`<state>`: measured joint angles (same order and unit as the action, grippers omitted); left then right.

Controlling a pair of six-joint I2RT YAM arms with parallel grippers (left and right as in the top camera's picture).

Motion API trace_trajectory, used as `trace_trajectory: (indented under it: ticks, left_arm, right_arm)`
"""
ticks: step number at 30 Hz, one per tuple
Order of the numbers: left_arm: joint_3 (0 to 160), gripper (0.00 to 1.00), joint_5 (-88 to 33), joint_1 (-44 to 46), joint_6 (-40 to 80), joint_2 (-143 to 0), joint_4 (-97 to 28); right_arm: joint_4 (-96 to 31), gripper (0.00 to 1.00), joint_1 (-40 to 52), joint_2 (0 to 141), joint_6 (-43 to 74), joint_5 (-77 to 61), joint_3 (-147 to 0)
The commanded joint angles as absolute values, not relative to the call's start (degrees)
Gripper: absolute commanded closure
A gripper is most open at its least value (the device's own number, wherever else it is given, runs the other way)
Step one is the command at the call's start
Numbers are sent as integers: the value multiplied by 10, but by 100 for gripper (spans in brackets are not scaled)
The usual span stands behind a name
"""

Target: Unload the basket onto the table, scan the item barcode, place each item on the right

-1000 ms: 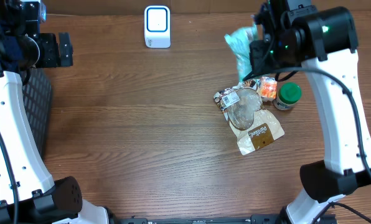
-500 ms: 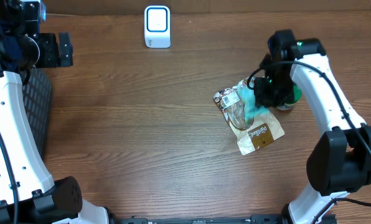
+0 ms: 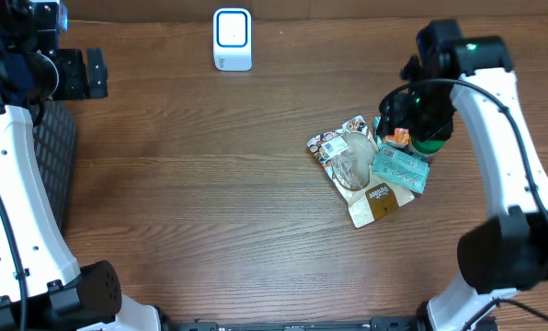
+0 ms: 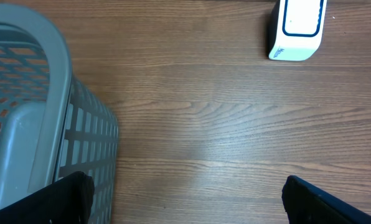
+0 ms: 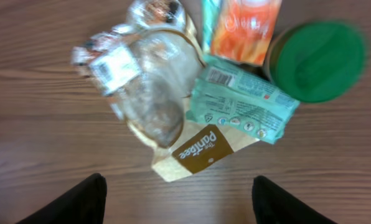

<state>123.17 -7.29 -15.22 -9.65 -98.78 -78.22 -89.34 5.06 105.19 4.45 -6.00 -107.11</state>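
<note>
A teal packet (image 5: 244,106) lies flat across the pile of items, with a small barcode (image 5: 221,76) showing near its upper left corner. In the overhead view the teal packet (image 3: 401,169) rests on a brown-labelled pouch (image 3: 381,196). My right gripper (image 5: 178,185) hovers above the pile, open, with the pile in view below its fingers. The white scanner (image 3: 232,39) stands at the back of the table, also seen as the scanner (image 4: 297,28) in the left wrist view. Far to the left, my left gripper (image 4: 185,185) is wide open over bare table and holds nothing.
The pile also holds a clear bag with a white label (image 5: 145,87), an orange packet (image 5: 244,28) and a green-lidded jar (image 5: 316,59). A grey mesh basket (image 4: 23,124) sits at the table's left edge under the left arm.
The right gripper carried the teal packet down from the back right onto the pile, opened and let it go. The left arm has not moved.
</note>
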Motion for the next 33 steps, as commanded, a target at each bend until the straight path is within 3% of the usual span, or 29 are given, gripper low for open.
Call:
trace_trajectory:
  ticks: [1,3,13,26,33]
  left_arm:
    - [1243,0,-72,-154,-107,-990,-782]
    - [1243,1,-72,-154,-107,-990,-782]
    - [1243,0,-72,-154,-107,-990,-782]
    - [1243,0,-72,-154,-107,-990,-782]
    - [1243,1,-72,-154,-107,-990,-782]
  right_arm:
    - [-934,18,74,967,43,-61,-1159]
    - [-955,0,81,942,46,-62,-1183]
    - [-970,0,87,800,45,-121,-1205]
    - [-966,0,86,772,45,-89,-1199]
    - [-819,0,86,699,28,-45,-1093]
